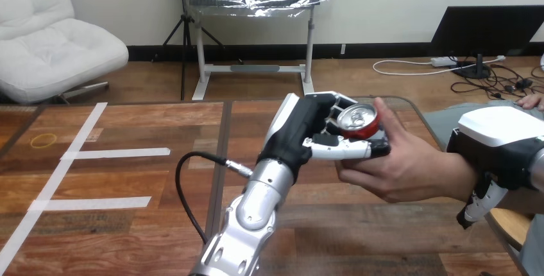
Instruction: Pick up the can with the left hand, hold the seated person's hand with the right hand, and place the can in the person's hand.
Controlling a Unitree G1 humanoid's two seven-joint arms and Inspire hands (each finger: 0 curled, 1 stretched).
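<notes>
A red can with a silver top is upright above the table's right half. My left hand is shut on it, fingers behind it and thumb across its front. The person's hand reaches in from the right and cups the can from below and from the right side, its thumb up along the can. My right hand sits over the person's wrist, its fingers curling down round it.
The wooden table carries white tape lines on its left half and a yellow rubber band near the far left. The table's right edge runs just under the person's forearm.
</notes>
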